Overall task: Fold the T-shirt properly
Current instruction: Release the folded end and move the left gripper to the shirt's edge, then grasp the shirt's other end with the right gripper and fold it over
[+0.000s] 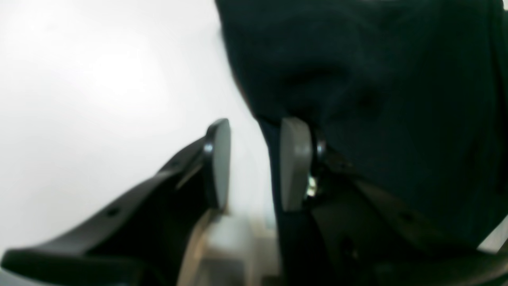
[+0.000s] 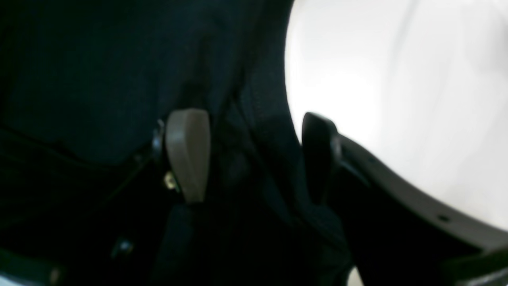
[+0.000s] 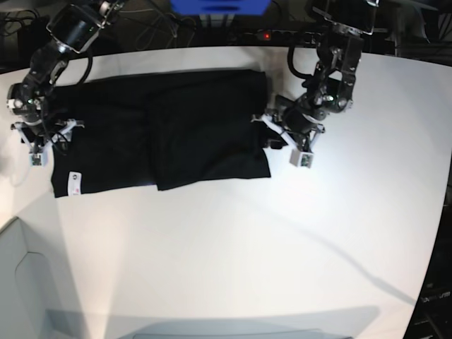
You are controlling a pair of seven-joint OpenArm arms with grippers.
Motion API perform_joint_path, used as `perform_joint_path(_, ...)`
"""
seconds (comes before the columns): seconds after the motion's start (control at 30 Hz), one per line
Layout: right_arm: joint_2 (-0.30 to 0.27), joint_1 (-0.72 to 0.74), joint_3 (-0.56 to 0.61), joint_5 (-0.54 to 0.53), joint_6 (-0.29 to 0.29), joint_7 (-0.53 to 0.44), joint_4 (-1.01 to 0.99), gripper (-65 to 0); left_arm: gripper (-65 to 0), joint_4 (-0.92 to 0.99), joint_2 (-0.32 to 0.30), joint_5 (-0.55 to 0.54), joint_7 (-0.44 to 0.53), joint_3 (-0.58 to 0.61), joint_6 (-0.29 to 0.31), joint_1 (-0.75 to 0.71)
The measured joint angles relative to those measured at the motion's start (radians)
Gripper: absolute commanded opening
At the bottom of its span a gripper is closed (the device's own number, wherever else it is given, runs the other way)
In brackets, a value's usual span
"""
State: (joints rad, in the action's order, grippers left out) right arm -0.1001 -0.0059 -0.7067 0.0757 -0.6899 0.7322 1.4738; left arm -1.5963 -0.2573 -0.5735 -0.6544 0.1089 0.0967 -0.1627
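The black T-shirt lies flat on the white table, with a folded layer over its middle and a small pale printed patch at its near left corner. My left gripper is at the shirt's right edge. In the left wrist view its jaws stand apart, and a strip of the T-shirt runs along the right pad. My right gripper is at the shirt's left edge. Its jaws are wide apart with a fold of the T-shirt between them.
A blue box and cables sit behind the table's far edge. The table's left edge cuts in at the lower left. Bare white tabletop stretches in front of and to the right of the shirt.
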Motion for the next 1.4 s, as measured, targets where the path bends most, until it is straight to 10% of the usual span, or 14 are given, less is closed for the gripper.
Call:
perform_joint_path(0.17,-0.002,0.0,-0.003,-0.029,0.003,-0.035,-0.046,-34.3,-44.2,0.034,0.0,-0.013,0.026,-0.003,0.003,0.009)
perform_joint_path(0.33,-0.002,0.006,0.002,-0.055,0.003,-0.066,-0.083,-65.0,-44.2,0.043,0.0,-0.012,0.025,-0.004,0.005,0.019)
perform_joint_path(1.0,0.166,-0.016,0.027,0.04,-0.002,0.058,0.38,-65.0,-44.2,0.043,-0.006,-0.011,0.023,-0.008,0.005,0.025)
perform_joint_path(1.4,0.255,-0.214,0.441,0.043,-0.003,0.055,0.554,-65.0,-44.2,0.099,-0.005,-0.013,0.019,-0.007,0.005,0.084)
